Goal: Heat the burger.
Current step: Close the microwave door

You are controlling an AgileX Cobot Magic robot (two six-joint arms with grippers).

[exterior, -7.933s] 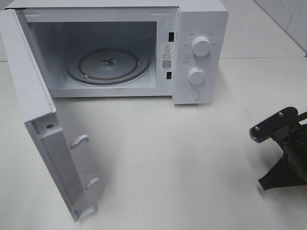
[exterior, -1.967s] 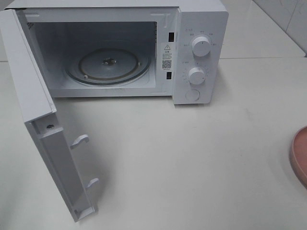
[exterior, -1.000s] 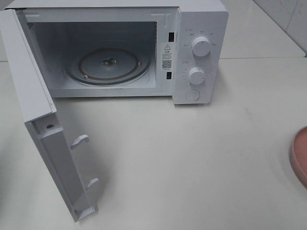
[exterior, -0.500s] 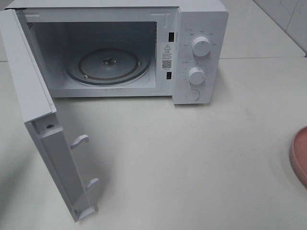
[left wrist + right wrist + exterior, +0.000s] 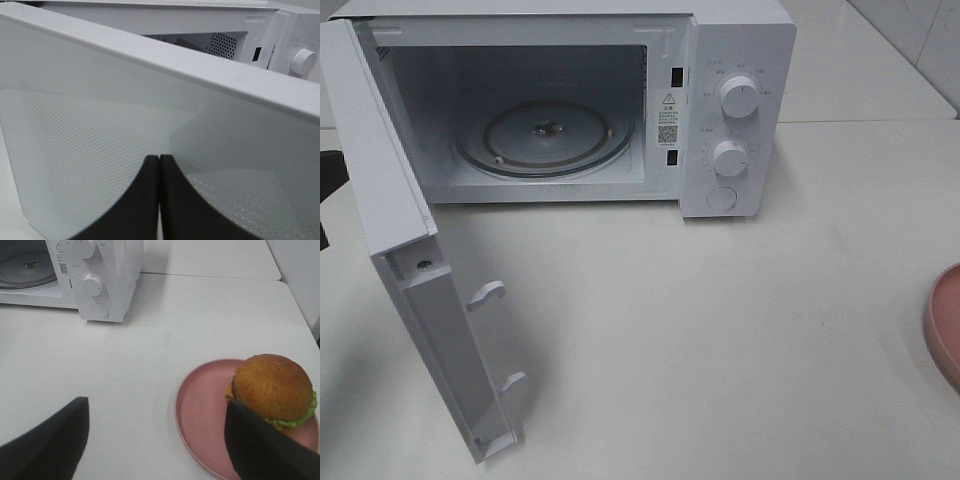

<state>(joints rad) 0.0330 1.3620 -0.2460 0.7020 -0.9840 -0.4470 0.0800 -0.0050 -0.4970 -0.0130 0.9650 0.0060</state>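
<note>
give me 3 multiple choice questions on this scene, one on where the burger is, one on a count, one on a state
1. Where is the burger?
A. on the glass turntable inside the microwave
B. on the pink plate on the table
C. held in the left gripper

2. How many round knobs does the microwave have on its front panel?
A. one
B. two
C. four

3. What state is the microwave door in?
A. swung open
B. fully shut
C. taken off and lying flat on the table

Answers:
1. B, the right wrist view shows the burger sitting on the plate, away from the microwave.
2. B, the high view shows an upper knob and a lower knob, with a flat round button below them.
3. A, the door stands out from the cabinet, with the bare turntable visible inside.
</note>
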